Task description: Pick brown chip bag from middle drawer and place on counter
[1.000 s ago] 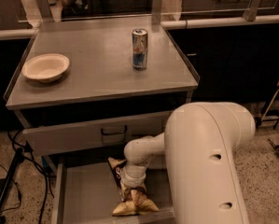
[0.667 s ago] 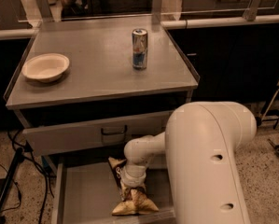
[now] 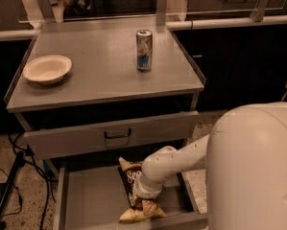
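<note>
1. The bag [image 3: 132,178] is in the open drawer [image 3: 92,200], lower centre, half hidden by the arm [image 3: 181,159].
2. The gripper [image 3: 142,201] is at the bag; its grip cannot be told.
3. The frame cuts off the drawer's front.

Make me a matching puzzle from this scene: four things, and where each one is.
Things:
1. bowl
2. can
3. chip bag
4. gripper

Places:
a. in the open drawer
b. upright on the counter, right of middle
c. at the bag, inside the drawer, its grip unclear
d. on the counter, left side

Pairs: 1-d, 2-b, 3-a, 4-c
</note>
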You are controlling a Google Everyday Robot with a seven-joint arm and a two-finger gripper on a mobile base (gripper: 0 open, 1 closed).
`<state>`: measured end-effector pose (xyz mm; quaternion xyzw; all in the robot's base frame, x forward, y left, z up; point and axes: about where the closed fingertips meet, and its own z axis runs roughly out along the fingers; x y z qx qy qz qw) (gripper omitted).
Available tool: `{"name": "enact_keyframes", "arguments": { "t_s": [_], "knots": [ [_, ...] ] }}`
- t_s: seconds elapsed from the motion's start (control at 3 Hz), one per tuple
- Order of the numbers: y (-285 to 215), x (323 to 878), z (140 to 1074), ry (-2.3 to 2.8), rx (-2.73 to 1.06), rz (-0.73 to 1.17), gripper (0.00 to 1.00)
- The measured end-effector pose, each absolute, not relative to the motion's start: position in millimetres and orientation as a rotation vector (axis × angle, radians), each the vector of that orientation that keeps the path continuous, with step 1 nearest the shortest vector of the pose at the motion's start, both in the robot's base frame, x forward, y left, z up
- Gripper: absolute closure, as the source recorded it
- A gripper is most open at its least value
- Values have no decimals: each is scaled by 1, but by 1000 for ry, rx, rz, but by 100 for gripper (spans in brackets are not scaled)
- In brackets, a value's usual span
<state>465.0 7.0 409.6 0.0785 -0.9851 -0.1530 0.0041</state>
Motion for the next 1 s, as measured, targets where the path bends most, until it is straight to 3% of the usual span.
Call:
{"name": "enact_keyframes", "arguments": {
  "t_s": [1.0],
  "knots": [
    [-15, 450, 456, -3197, 249, -516, 100]
  ]
}}
